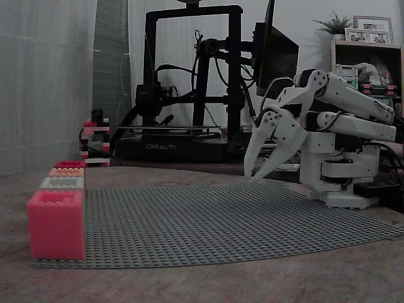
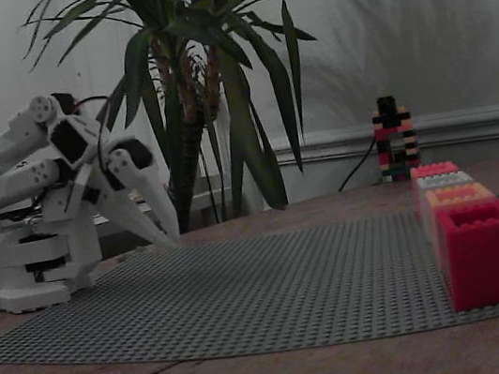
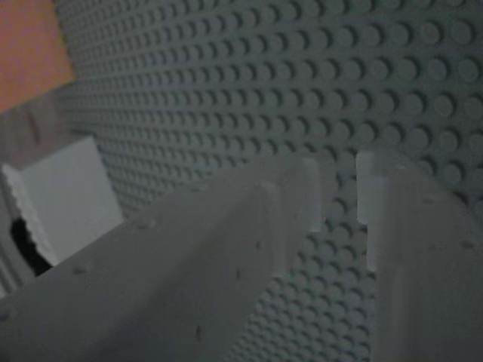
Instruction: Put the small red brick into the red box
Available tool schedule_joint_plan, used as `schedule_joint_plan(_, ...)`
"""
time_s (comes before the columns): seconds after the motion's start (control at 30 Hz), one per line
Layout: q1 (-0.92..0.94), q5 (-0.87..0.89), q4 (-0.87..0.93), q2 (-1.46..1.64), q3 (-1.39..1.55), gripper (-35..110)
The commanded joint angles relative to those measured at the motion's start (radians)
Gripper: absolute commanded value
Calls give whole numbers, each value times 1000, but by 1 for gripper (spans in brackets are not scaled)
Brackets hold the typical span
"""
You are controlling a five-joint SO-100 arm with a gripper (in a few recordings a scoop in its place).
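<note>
— Hovering over the grey studded baseplate (image 1: 214, 221), the white claw (image 1: 255, 169) hangs slightly parted and empty.
— And the small red brick?
— Can't spot it. The deep crimson studded box (image 2: 483, 250) ends its row; mistaking the paler neighbour risks misplacement.

A brown wooden table (image 1: 189, 284) carries a flat grey studded plastic baseplate (image 1: 221, 221). In a fixed view, four toy-brick boxes (image 2: 464, 219) stand on its right edge.
</note>
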Motion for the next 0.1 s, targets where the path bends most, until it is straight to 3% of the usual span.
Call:
schedule_joint_plan(0.0,-18,-6,26,11,-5,0)
schedule_joint_plan(0.07,-18,-6,26,11,-5,0)
